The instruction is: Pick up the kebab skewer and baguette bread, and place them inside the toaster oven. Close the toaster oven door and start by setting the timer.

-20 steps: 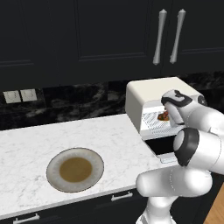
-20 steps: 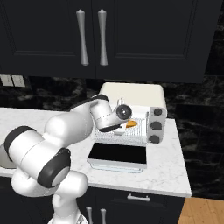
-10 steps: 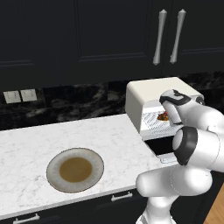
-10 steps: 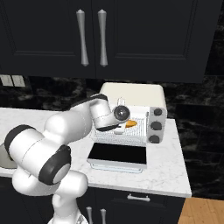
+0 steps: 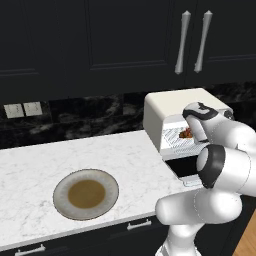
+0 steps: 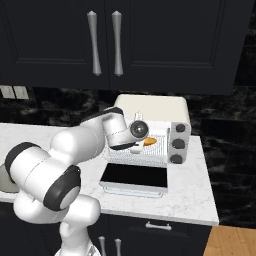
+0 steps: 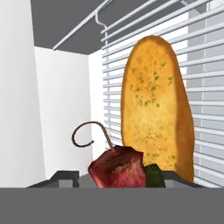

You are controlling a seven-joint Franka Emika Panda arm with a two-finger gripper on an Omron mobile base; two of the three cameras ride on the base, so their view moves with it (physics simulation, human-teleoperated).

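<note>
The cream toaster oven (image 5: 170,107) (image 6: 150,105) stands open, with its dark glass toaster oven door (image 6: 134,176) (image 5: 184,168) folded down flat on the counter. Inside, the golden baguette bread (image 7: 156,105) (image 6: 149,142) lies on the wire rack (image 7: 205,65). The kebab skewer (image 7: 119,168) (image 5: 187,133), with a red chunk, a green chunk and a curled hook end, rests on the rack beside the bread. My gripper (image 7: 120,180) (image 6: 141,138) reaches into the oven; its fingertips (image 7: 63,176) stand apart on either side of the skewer, open.
A round plate (image 5: 86,193) with a brown centre sits on the white marble counter, left of the oven. Three dark knobs (image 6: 176,144) line the oven's right side. Dark cabinets with bar handles (image 6: 104,42) hang above. My own arm crowds the oven's front.
The jaws have spread apart around the skewer. The arm and hand have hardly moved, and the skewer and bread stay on the rack.
</note>
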